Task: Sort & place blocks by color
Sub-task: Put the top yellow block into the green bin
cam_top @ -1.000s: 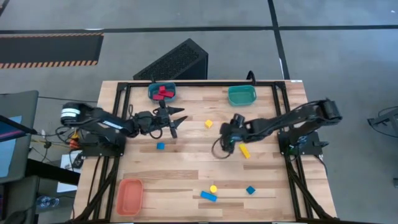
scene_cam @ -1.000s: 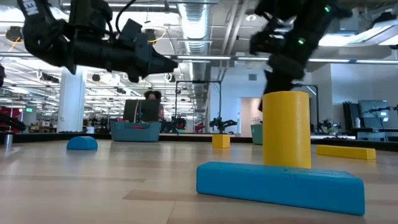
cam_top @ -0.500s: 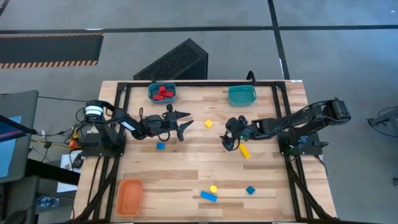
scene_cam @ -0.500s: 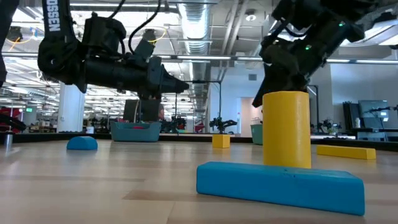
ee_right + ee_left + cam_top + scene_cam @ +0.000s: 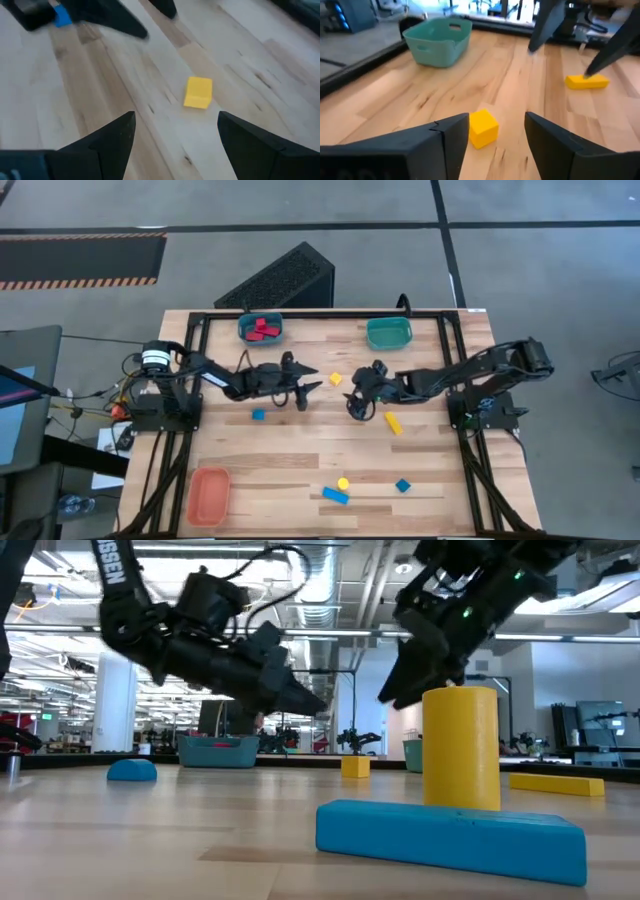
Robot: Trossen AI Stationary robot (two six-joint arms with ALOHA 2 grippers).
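Both grippers are open and hold nothing. A small yellow cube (image 5: pixel 336 378) sits on the table between them. My left gripper (image 5: pixel 312 380) hovers just to its left, and in the left wrist view the cube (image 5: pixel 482 128) lies ahead between the fingers (image 5: pixel 497 122). My right gripper (image 5: pixel 353 402) hangs just right and nearer, with the cube (image 5: pixel 198 92) ahead of it (image 5: pixel 176 120). A yellow bar (image 5: pixel 393 423) lies right of it. A blue half-round block lies left. Red blocks (image 5: pixel 262 330) rest in a blue bin.
A blue bin (image 5: pixel 245 326) and a teal bin (image 5: pixel 389 333) stand at the far edge, an orange bin (image 5: pixel 210 495) at the near left corner. Near the front edge lie a blue bar (image 5: pixel 335 496), a yellow cylinder (image 5: pixel 343 483) and a blue cube (image 5: pixel 402 485).
My left gripper has swung toward the table's right, closing on the yellow cube, and stayed open. My right gripper has moved left and toward the far edge, away from the yellow bar and toward the same cube. No block has moved.
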